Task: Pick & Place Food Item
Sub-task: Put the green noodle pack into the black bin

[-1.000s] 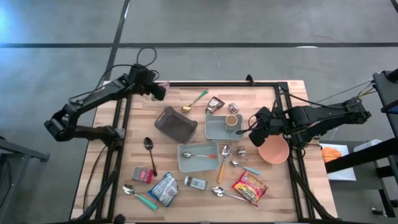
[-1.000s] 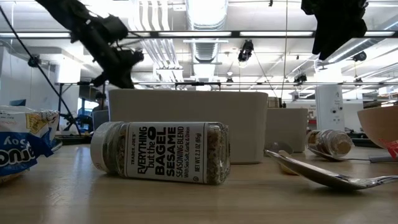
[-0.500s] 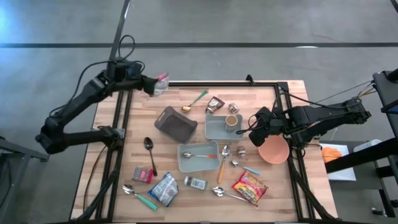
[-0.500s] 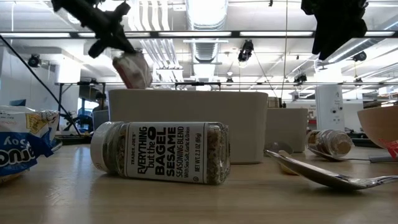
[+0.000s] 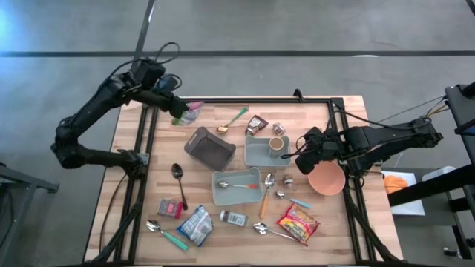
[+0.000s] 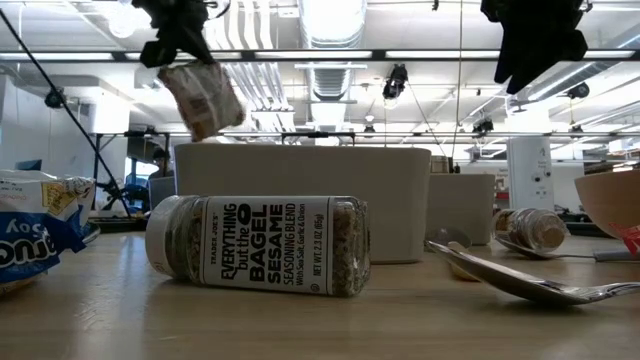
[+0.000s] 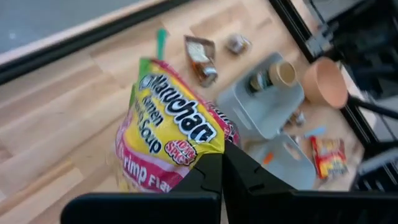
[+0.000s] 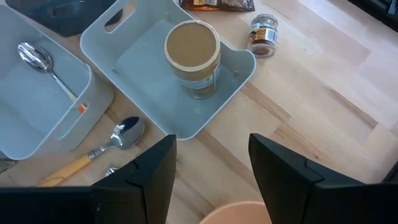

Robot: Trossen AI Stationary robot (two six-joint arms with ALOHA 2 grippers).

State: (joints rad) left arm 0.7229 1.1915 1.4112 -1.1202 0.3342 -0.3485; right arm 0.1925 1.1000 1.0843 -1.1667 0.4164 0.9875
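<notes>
A yellow and pink ramen soup packet [image 7: 171, 134] hangs in the air over the table's far left corner [image 5: 189, 113]. My left gripper [image 5: 177, 110] is shut on it; the low view shows the packet [image 6: 203, 97] tilted under the gripper, high above the table. My right gripper [image 5: 303, 156] hovers open over the table's right side, beside a grey tray [image 8: 140, 56] that holds a tan-lidded jar [image 8: 193, 59]. Nothing is between its fingers [image 8: 211, 155]. My left gripper pinches the ramen packet by one edge [image 7: 208, 149] between its two shut fingers [image 7: 217, 180]. The fingers slant down from the table's far left. The packet is lifted clear of the table and hangs tilted below the fingers.
A dark bin [image 5: 210, 147] stands mid-table, with a second grey tray [image 5: 236, 187] holding a spoon nearer the front. An orange bowl [image 5: 326, 178] sits at the right edge. A seasoning bottle [image 5: 234, 218], snack packets [image 5: 298, 222] and loose spoons lie along the front.
My left gripper has risen from the table's far left corner, staying shut, and has tipped to point less steeply down. The ramen packet has come up with it, lifted clear and now hanging tilted.
</notes>
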